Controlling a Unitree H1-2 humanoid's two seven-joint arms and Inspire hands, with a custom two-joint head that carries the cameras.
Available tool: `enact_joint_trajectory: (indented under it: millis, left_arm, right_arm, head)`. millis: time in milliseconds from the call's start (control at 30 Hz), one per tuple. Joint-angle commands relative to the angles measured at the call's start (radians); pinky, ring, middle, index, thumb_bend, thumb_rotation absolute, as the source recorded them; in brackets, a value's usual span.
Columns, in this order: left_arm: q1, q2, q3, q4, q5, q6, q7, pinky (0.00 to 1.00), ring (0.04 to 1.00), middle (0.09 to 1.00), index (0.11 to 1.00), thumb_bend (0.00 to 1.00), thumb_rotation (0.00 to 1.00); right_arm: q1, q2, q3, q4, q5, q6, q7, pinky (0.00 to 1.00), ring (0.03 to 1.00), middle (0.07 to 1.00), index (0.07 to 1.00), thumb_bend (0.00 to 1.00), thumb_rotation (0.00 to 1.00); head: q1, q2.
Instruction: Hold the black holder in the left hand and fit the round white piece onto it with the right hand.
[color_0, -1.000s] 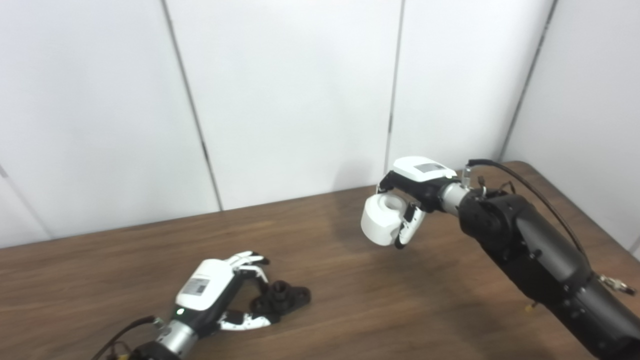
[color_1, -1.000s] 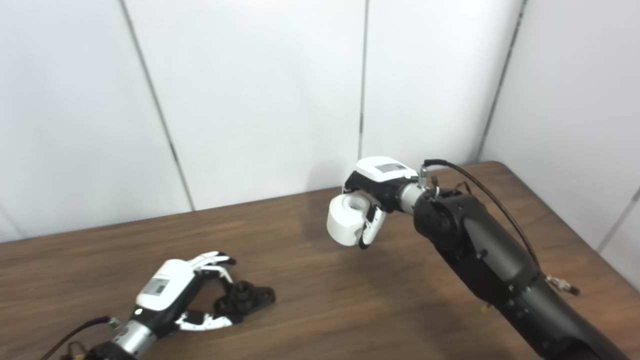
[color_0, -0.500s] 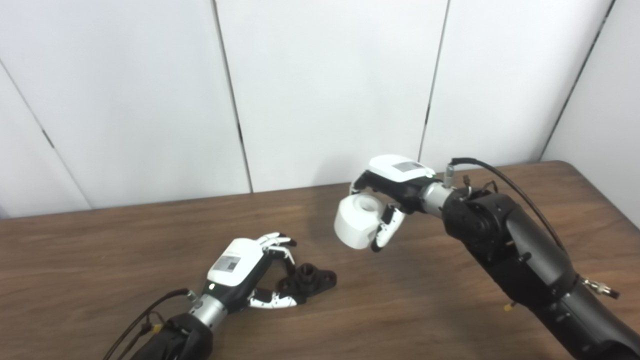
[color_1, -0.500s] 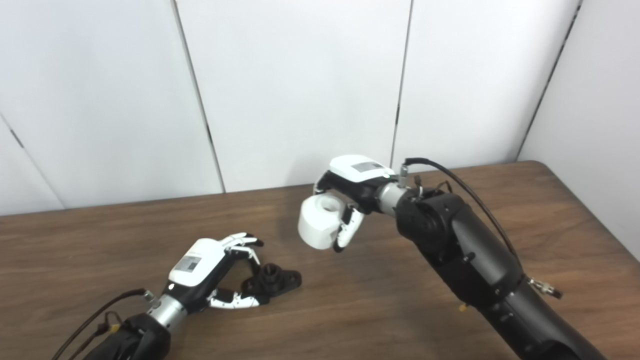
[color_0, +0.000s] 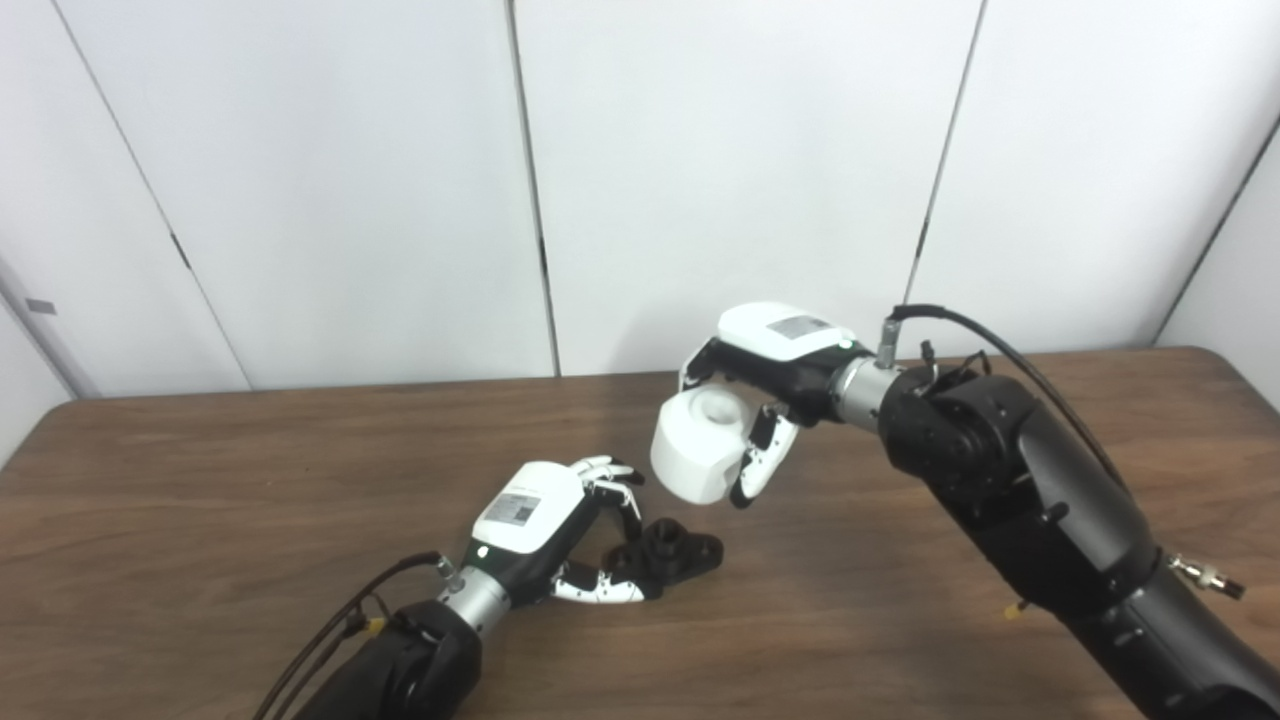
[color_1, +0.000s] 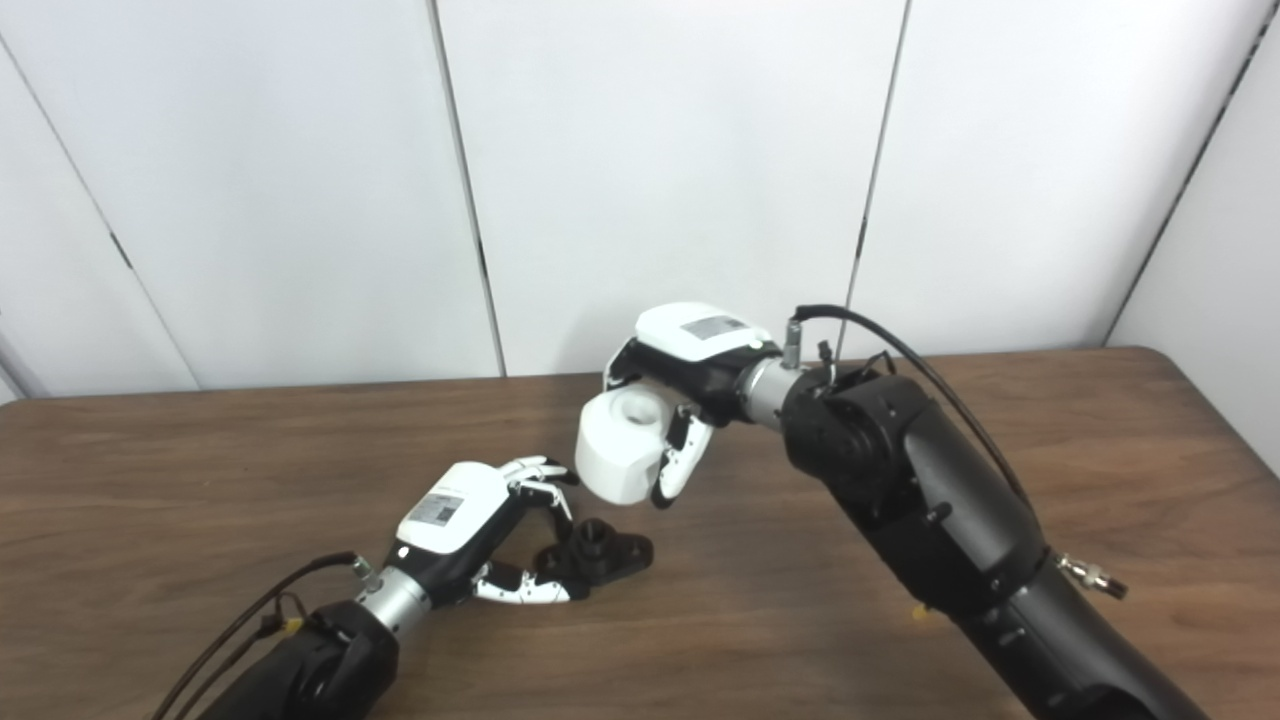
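Note:
The black holder (color_0: 672, 551) lies on the brown table (color_0: 200, 500) near the middle. My left hand (color_0: 530, 520) is curled around its left end, fingers over the top and thumb along the front side. The round white piece (color_0: 698, 460), a short thick cylinder with a hollow in its top, hangs in the air just above and a little right of the holder. My right hand (color_0: 785, 350) is shut on it from above and behind. A small gap separates the white piece from the holder.
White wall panels (color_0: 700, 150) stand right behind the table's far edge. The table's right edge (color_0: 1240, 370) and left corner (color_0: 40, 420) are in view. My right forearm (color_0: 1040, 520) crosses the right half of the table.
The camera has swung, shifting the whole picture to the right. My right hand has carried the white piece left and down toward the holder. My left hand keeps its hold on the holder.

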Motion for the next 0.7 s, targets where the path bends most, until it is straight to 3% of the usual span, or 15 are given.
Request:
enact_joint_trajectory:
  millis: [0, 167, 667]
  left_arm:
    - [0.048, -0.013, -0.062, 0.057, 0.052, 0.054, -0.138, 0.7, 0.869, 0.82, 0.48, 0.52, 0.07]
    - [0.047, -0.016, -0.061, 0.053, 0.05, 0.059, -0.145, 0.7, 0.873, 0.821, 0.48, 0.52, 0.07]
    - [0.044, -0.016, -0.064, 0.037, 0.047, 0.078, -0.165, 0.71, 0.878, 0.822, 0.481, 0.52, 0.08]
  right_arm:
    - [-0.081, 0.004, -0.009, -0.022, 0.002, -0.044, -0.016, 0.72, 0.789, 0.721, 0.48, 0.52, 0.14]
    - [-0.084, 0.019, 0.006, 0.0, -0.004, -0.082, -0.022, 0.69, 0.774, 0.713, 0.48, 0.52, 0.14]
    - [-0.074, 0.036, 0.034, 0.028, -0.021, -0.1, -0.009, 0.7, 0.782, 0.715, 0.479, 0.53, 0.14]
  head:
    - [0.004, 0.003]
    - [0.013, 0.007]
    - [0.018, 0.017]
